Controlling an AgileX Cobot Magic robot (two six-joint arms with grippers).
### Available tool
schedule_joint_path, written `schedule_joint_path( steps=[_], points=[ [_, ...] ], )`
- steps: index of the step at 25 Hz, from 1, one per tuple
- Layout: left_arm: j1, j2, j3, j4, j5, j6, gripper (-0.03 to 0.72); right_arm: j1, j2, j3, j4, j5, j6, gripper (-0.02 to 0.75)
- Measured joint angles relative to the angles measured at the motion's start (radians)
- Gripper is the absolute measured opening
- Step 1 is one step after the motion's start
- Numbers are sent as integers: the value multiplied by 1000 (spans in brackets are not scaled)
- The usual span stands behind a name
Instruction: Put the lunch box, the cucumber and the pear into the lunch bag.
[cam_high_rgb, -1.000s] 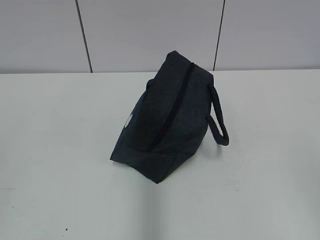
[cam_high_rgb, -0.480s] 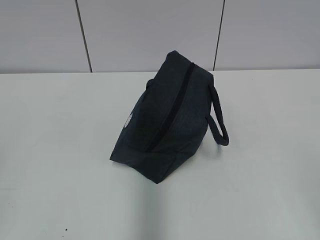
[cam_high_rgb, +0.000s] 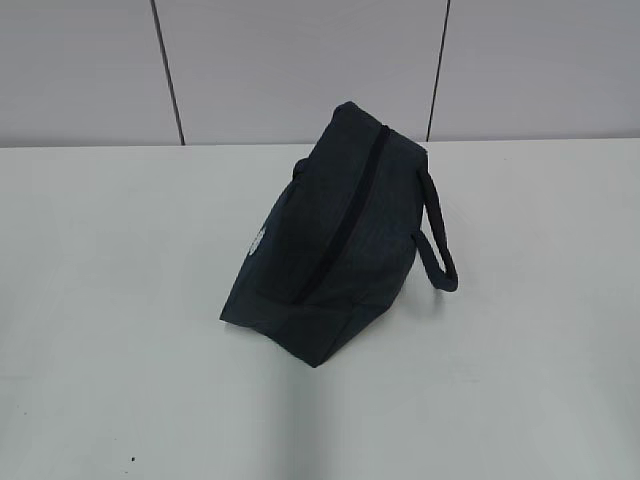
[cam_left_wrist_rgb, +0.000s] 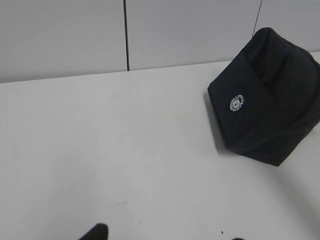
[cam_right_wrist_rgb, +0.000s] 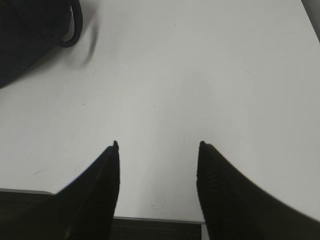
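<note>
The dark navy lunch bag (cam_high_rgb: 335, 235) stands in the middle of the white table with its long zipper closed along the top. It also shows in the left wrist view (cam_left_wrist_rgb: 267, 100) at the right, with its white mark (cam_left_wrist_rgb: 236, 103), and in the right wrist view (cam_right_wrist_rgb: 30, 30) at the top left with a loop handle (cam_right_wrist_rgb: 75, 27). The lunch box, cucumber and pear are out of view. My right gripper (cam_right_wrist_rgb: 157, 146) is open and empty over the table's near edge. My left gripper (cam_left_wrist_rgb: 165, 235) shows only its fingertips (cam_left_wrist_rgb: 97, 231) set wide apart, open and empty, far from the bag.
A grey panelled wall (cam_high_rgb: 300, 60) rises behind the table. The table's front edge (cam_right_wrist_rgb: 150, 219) lies just under my right gripper. White tabletop (cam_high_rgb: 120, 300) spreads on both sides of the bag.
</note>
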Motion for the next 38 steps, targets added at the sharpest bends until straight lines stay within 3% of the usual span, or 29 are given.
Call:
schedule_joint_path(
  steps=[38],
  points=[
    [0,0,0,-67,-2,53,435,0,0,0,0,-3,2,395]
  ],
)
